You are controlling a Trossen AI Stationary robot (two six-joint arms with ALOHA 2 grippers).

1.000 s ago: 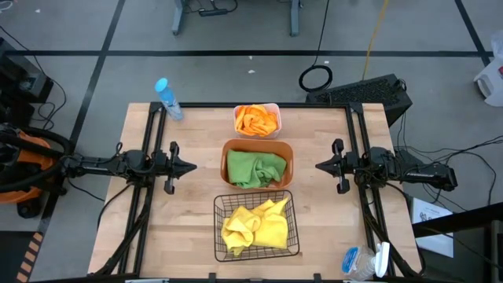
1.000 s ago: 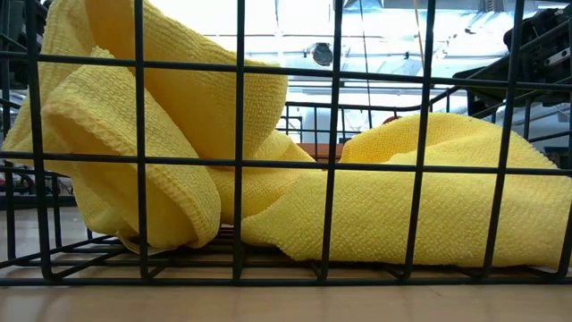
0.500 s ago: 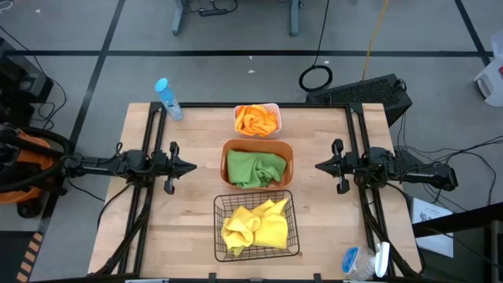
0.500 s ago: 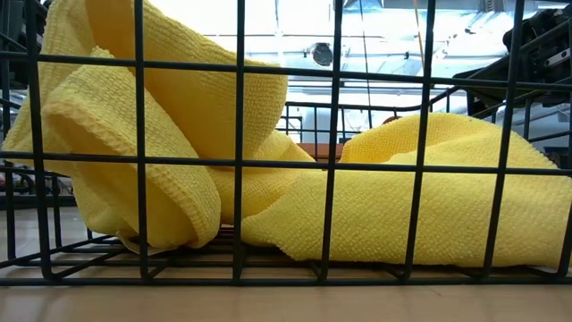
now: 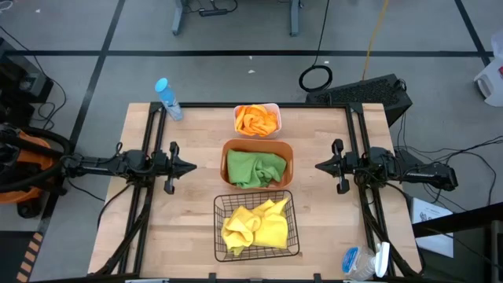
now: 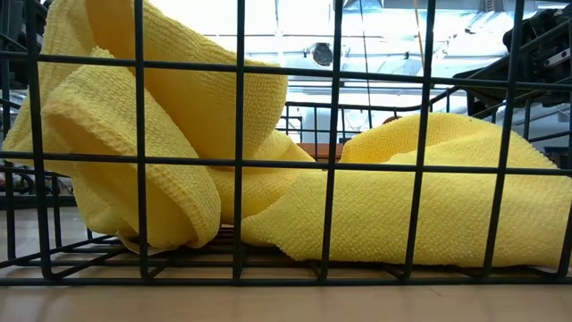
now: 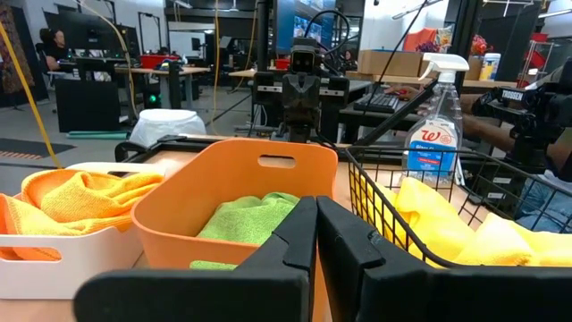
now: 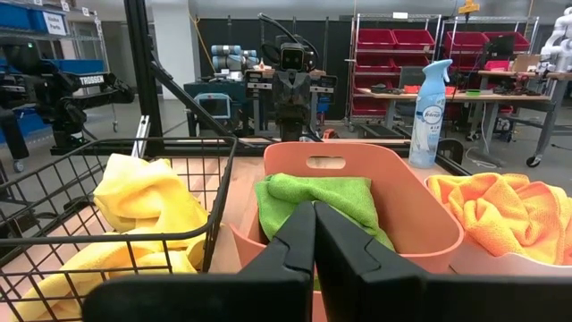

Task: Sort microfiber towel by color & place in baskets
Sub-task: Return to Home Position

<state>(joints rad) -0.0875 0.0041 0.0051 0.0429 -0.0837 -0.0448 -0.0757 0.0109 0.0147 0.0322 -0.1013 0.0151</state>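
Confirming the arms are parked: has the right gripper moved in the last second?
No. The right gripper stays beside the orange tub, same gap from its rim.

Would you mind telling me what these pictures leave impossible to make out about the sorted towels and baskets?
- Low view: the black wire basket and its yellow towels fill the frame, hiding the white bin.
- High and wrist views: the green towels in the orange tub and the orange towels in the white bin are bunched, so the count in each is unclear.
- High view: the spray bottle's label is too small to read.
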